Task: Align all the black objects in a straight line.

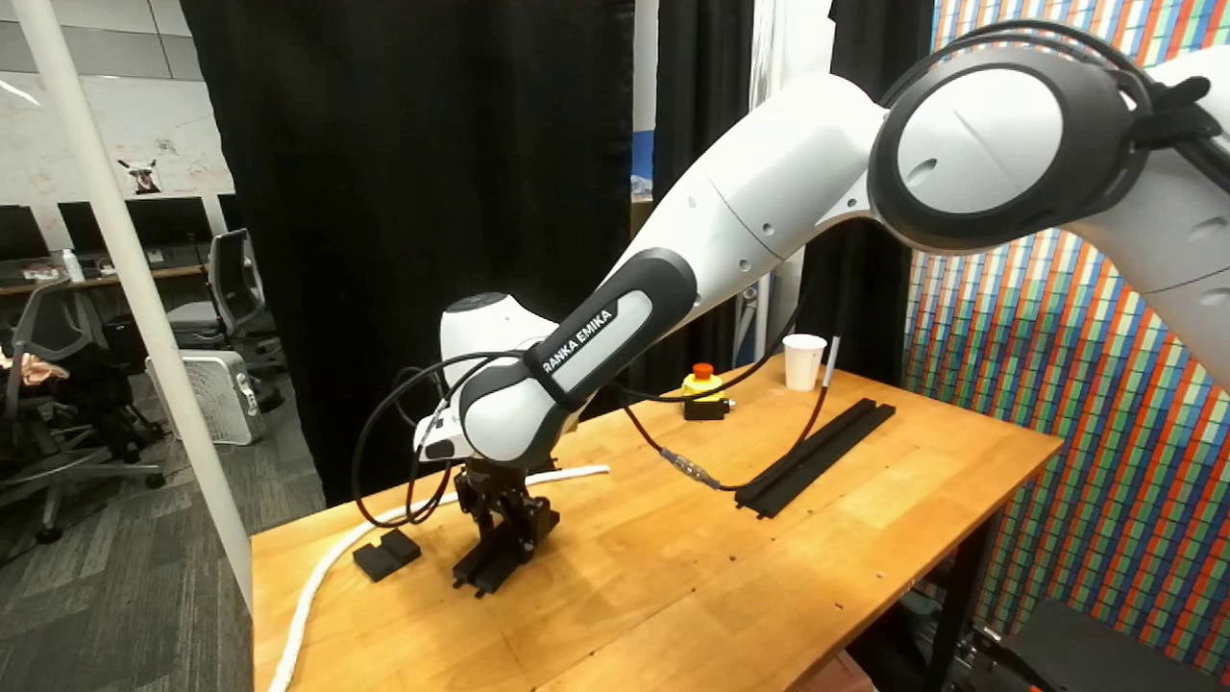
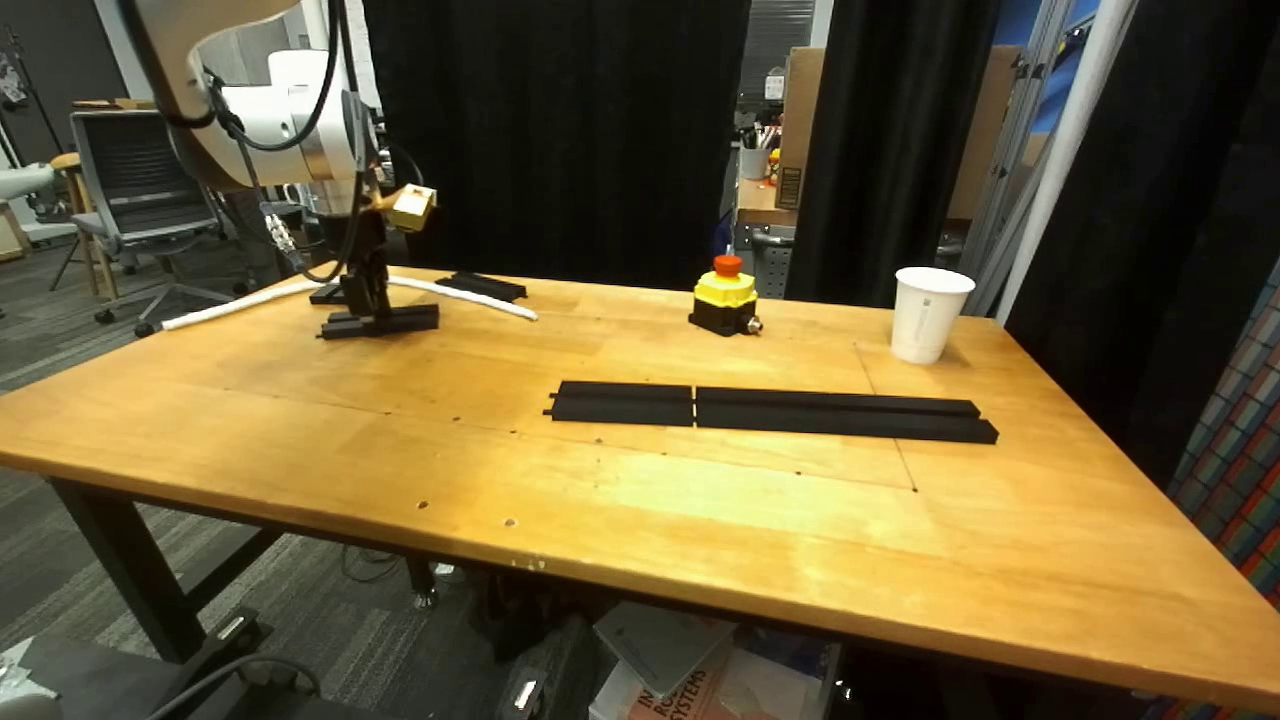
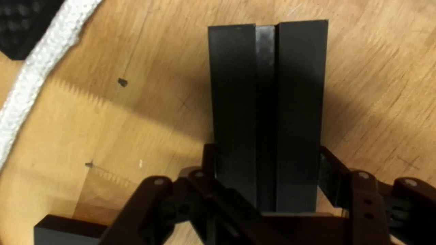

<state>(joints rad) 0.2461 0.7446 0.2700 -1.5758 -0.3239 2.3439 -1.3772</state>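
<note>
Fingers (image 3: 335,182) pinch a grooved black block (image 3: 265,112), near the table's (image 2: 700,520) far left corner in an exterior view. The block looks light, stiff and perhaps slippery; its long parallel sides, near mid-length, offer the likeliest hold. It lies between the fingers, one end projecting past them.
</note>
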